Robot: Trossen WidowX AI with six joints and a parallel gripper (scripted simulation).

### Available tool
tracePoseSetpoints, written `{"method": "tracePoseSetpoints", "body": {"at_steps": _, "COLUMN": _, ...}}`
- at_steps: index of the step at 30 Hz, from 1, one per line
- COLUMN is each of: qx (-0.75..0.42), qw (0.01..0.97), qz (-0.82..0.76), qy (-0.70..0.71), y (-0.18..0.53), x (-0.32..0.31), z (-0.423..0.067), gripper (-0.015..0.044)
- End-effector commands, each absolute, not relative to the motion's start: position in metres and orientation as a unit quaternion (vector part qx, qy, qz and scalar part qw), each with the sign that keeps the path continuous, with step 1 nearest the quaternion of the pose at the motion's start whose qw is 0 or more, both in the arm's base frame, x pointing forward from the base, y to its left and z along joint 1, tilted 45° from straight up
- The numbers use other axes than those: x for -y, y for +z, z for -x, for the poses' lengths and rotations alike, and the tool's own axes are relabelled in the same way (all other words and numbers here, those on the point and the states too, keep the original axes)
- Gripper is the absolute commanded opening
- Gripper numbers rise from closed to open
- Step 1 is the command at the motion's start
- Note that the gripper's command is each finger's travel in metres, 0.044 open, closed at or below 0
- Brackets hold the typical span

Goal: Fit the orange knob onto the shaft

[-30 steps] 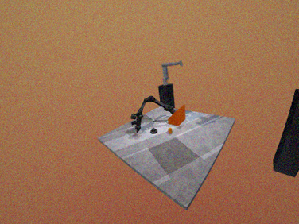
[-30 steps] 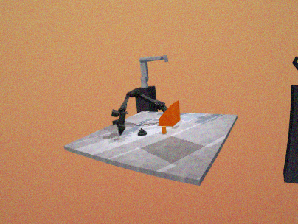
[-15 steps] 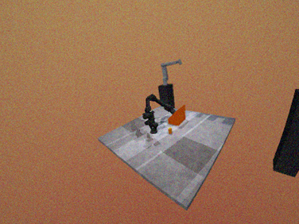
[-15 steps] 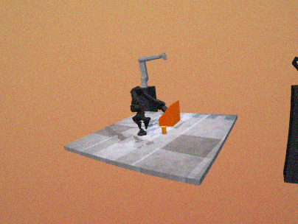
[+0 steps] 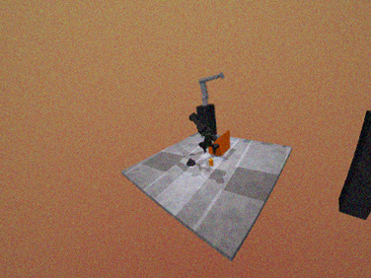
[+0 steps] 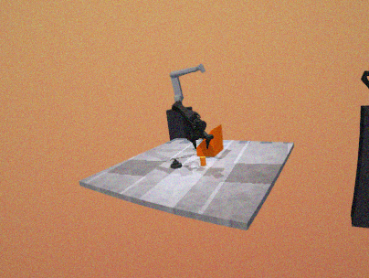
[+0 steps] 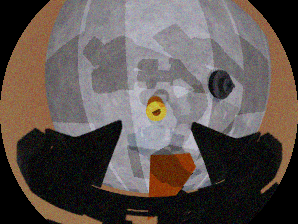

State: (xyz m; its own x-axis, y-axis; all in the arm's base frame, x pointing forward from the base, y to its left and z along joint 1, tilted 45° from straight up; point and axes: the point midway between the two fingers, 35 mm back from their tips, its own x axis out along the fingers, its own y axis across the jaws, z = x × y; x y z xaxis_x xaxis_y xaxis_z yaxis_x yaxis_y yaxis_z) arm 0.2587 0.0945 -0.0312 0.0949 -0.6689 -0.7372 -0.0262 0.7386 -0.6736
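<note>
The orange knob (image 5: 210,161) (image 6: 203,160) stands upright on the grey tiled board (image 5: 250,183) (image 6: 247,183). In the wrist view the knob (image 7: 156,110) shows from above, with its hole facing up. The dark shaft on its round pedestal (image 5: 190,161) (image 6: 175,164) (image 7: 220,83) stands a short way to the knob's left in the top and exterior views. My gripper (image 5: 205,147) (image 6: 204,145) (image 7: 157,124) is open and empty. It hangs a little above and just behind the knob, with the fingers spread to either side in the wrist view. The shaft's flat side cannot be made out.
A slanted orange panel (image 5: 221,142) (image 6: 213,139) (image 7: 169,172) stands right behind the gripper and the knob. A separate grey arm's dark base block (image 5: 207,115) (image 6: 175,123) is at the board's back edge. A tall dark block (image 5: 365,167) (image 6: 361,169) stands off the board at the far right.
</note>
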Motion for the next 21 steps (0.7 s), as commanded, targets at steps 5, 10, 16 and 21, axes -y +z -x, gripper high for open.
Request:
{"method": "tracePoseSetpoints", "body": {"at_steps": 5, "qx": -0.634, "qw": 0.677, "qz": 0.284, "qy": -0.243, "y": -0.04, "x": -0.085, "z": -0.253, "gripper": 0.044}}
{"method": "tracePoseSetpoints", "body": {"at_steps": 10, "qx": -0.634, "qw": 0.677, "qz": 0.284, "qy": -0.244, "y": -0.057, "x": -0.068, "z": -0.255, "gripper": 0.044}}
{"method": "tracePoseSetpoints", "body": {"at_steps": 16, "qx": -0.633, "qw": 0.677, "qz": 0.284, "qy": -0.244, "y": -0.067, "x": -0.059, "z": -0.256, "gripper": 0.044}}
{"method": "tracePoseSetpoints", "body": {"at_steps": 21, "qx": -0.633, "qw": 0.677, "qz": 0.284, "qy": -0.244, "y": -0.068, "x": -0.058, "z": -0.256, "gripper": 0.044}}
